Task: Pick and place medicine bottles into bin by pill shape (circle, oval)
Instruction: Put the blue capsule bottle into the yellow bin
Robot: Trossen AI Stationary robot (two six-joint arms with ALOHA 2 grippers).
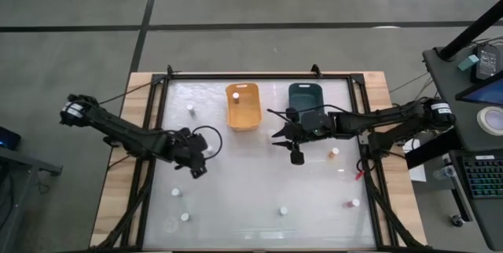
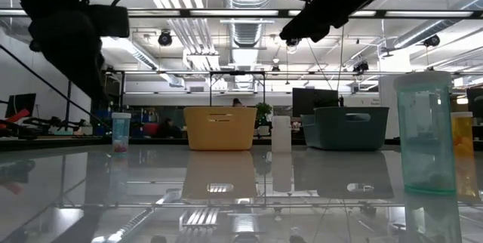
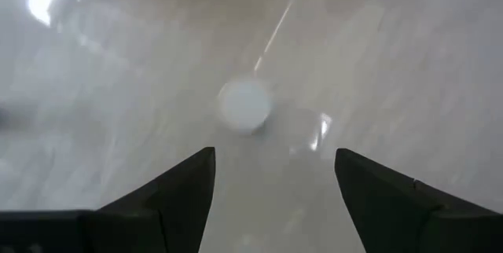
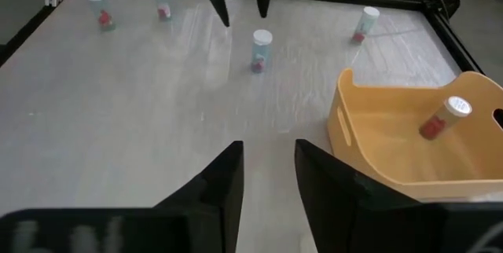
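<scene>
A white-capped medicine bottle (image 3: pixel 244 105) is seen standing on the worktop (image 3: pixel 393 64) directly below the left gripper (image 3: pixel 275 176), whose fingers are spread wide. Being light, rigid and smooth-sided, it is best pinched across the body beneath the cap. The right gripper (image 4: pixel 267 170) is held narrowly parted and empty beside the yellow bin (image 4: pixel 377 139).

Tabletop (image 1: pixel 259 182) centre bare — wide lane between arms. Yellow bin (image 1: pixel 243 105) and teal bin (image 1: pixel 305 98) block far edge, narrow gap between. Bottles (image 1: pixel 185 217) scattered near corners — one (image 1: pixel 335 152) just beside right arm.
</scene>
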